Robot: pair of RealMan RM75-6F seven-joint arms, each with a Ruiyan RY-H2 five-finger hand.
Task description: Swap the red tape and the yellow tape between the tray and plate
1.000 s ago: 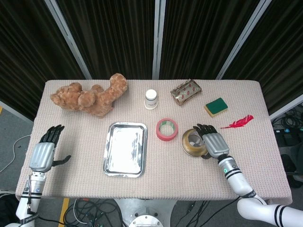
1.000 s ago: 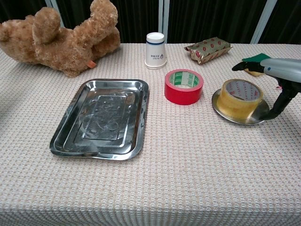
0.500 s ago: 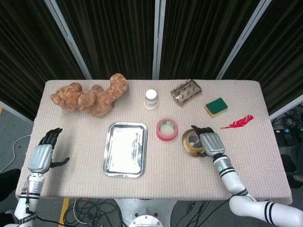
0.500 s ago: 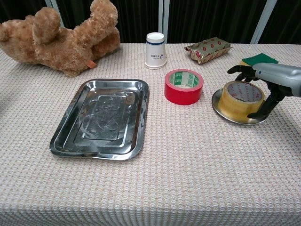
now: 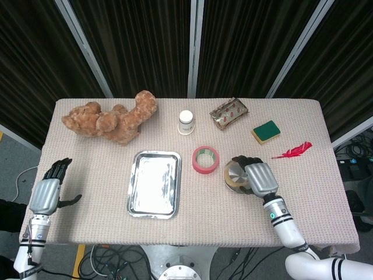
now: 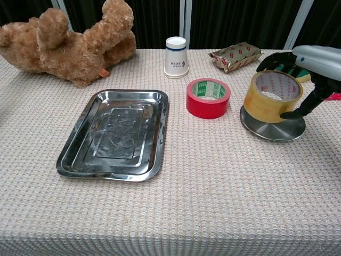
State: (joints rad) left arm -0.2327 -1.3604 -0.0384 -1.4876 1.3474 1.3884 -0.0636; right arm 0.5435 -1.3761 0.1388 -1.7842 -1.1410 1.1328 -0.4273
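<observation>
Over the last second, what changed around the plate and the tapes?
The right robot hand closed on the yellow tape and lifted it, tilted, off the plate. The left robot hand drew back slightly. The red tape and the tray stayed put.

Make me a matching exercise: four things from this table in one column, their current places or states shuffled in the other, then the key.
Things
1. yellow tape
2. red tape
3. tray
4. plate

States
A. on the cloth between tray and plate
B. empty, left of the red tape
C. bare, under the lifted roll
D. held tilted by the right hand

Pairs: 1-D, 2-A, 3-B, 4-C
</observation>
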